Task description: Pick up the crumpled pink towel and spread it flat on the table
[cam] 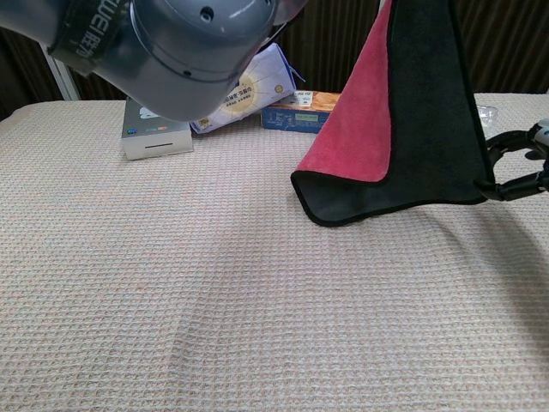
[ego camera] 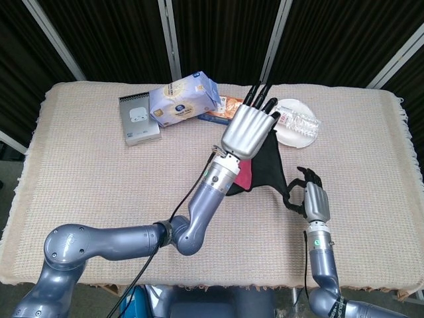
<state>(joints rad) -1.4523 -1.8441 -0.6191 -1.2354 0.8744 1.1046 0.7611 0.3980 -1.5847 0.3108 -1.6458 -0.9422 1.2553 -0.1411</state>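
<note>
My left hand [ego camera: 248,131] holds the towel up by its top, well above the table. The towel [cam: 412,129] hangs half unfolded, pink [cam: 364,112] on one face and black on the other, its lowest fold just above the cloth. In the head view the towel [ego camera: 268,169] shows below my left hand. My right hand [ego camera: 311,199] is at the towel's lower right corner with its fingers closed on it. In the chest view the right hand [cam: 519,167] pinches that corner between its fingers.
At the back stand a grey box [ego camera: 139,119], a blue-and-white packet [ego camera: 182,98], a flat blue-orange box [ego camera: 222,109] and a white plate [ego camera: 301,126] with clear plastic on it. My left arm [cam: 189,51] fills the chest view's top left. Beige cloth [ego camera: 99,179] covers the table.
</note>
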